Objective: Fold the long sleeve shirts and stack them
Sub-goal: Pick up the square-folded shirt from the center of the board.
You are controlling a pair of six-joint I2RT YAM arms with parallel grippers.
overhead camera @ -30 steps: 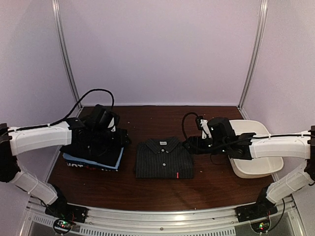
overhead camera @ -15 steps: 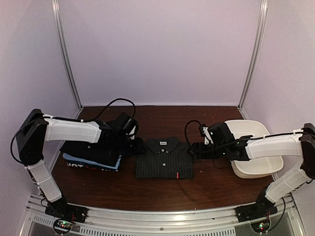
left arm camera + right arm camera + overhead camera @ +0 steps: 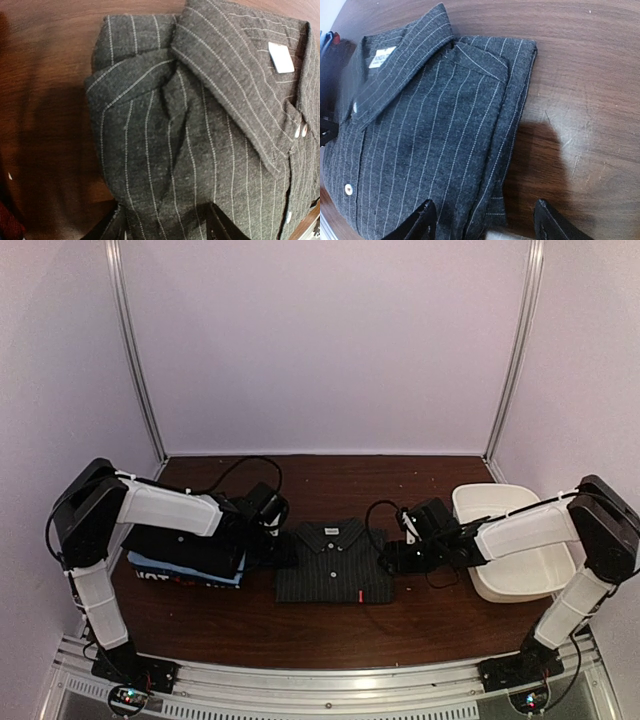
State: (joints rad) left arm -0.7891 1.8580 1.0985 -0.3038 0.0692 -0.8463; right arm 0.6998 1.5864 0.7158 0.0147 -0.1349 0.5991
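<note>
A folded charcoal pinstripe shirt (image 3: 334, 562) lies on the table's middle, collar to the back. My left gripper (image 3: 282, 548) is open at the shirt's left edge; in the left wrist view its fingers (image 3: 220, 231) straddle the folded cloth (image 3: 165, 150). My right gripper (image 3: 388, 556) is open at the shirt's right edge; in the right wrist view one finger (image 3: 420, 222) is over the cloth (image 3: 430, 130) and the other over bare wood. A stack of folded shirts (image 3: 190, 558), black on top and light blue beneath, sits at the left.
A white plastic tub (image 3: 512, 540) stands at the right, behind my right arm. The brown wooden table (image 3: 330, 630) ends at a metal rail in front. Pale walls and upright posts enclose the back and sides.
My left gripper has moved right from over the stack down to the pinstripe shirt's left edge. My right gripper has lowered and closed in on the shirt's right edge.
</note>
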